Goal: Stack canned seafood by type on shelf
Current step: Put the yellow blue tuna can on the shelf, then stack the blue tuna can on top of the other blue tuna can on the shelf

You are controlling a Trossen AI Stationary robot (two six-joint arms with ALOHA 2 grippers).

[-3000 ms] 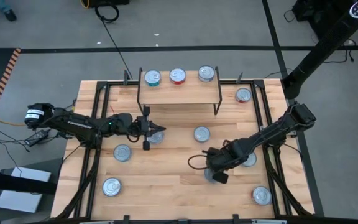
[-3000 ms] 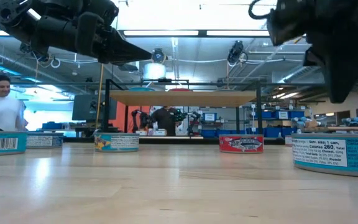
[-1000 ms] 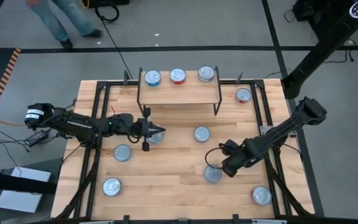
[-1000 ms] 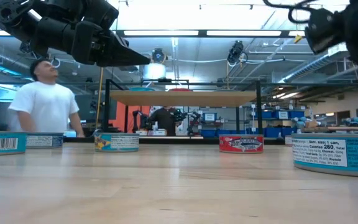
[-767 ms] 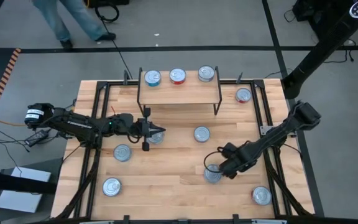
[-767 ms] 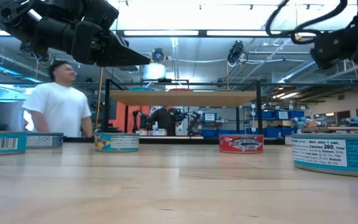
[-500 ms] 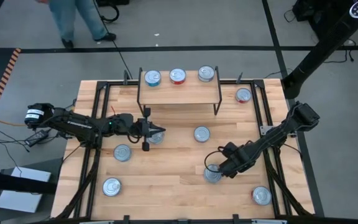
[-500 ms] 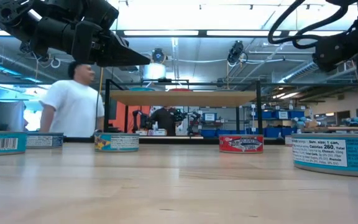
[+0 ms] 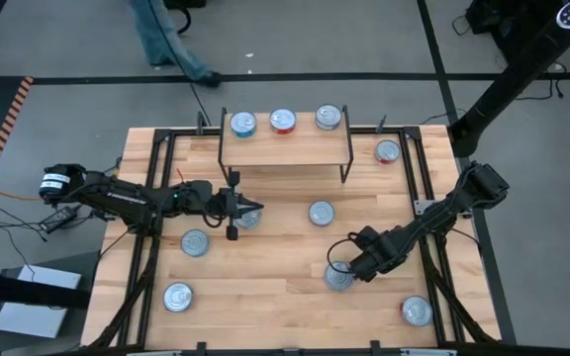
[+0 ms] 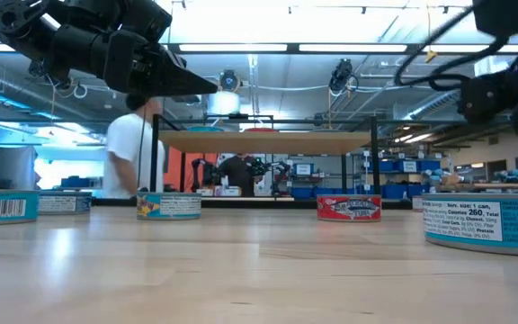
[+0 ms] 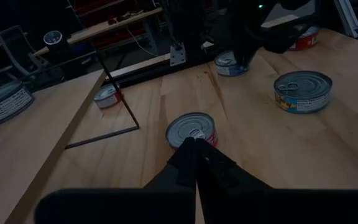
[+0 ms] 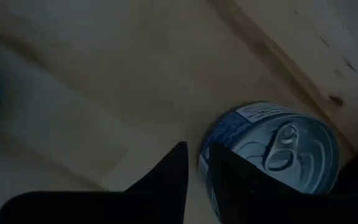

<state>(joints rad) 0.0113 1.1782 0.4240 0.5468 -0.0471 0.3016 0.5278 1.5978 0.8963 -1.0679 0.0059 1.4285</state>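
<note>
The light-wood shelf stands on black legs at the table's far middle. It carries three tins: a teal one, a red one and a silver-topped one. My left gripper is shut and hovers well above a teal-labelled tin in front of the shelf. My right gripper hangs above a blue-labelled tin near the table's near right. Its fingers stand a narrow gap apart beside that tin. It is low over the tabletop.
Several more tins lie loose on the table: and a red one by the shelf's right. Black frame rails run along the table's sides. A person walks beyond the far edge.
My right gripper has shifted a little to the right and come lower, toward the blue-labelled tin. No tin has moved. The person behind the table has walked toward the right.
</note>
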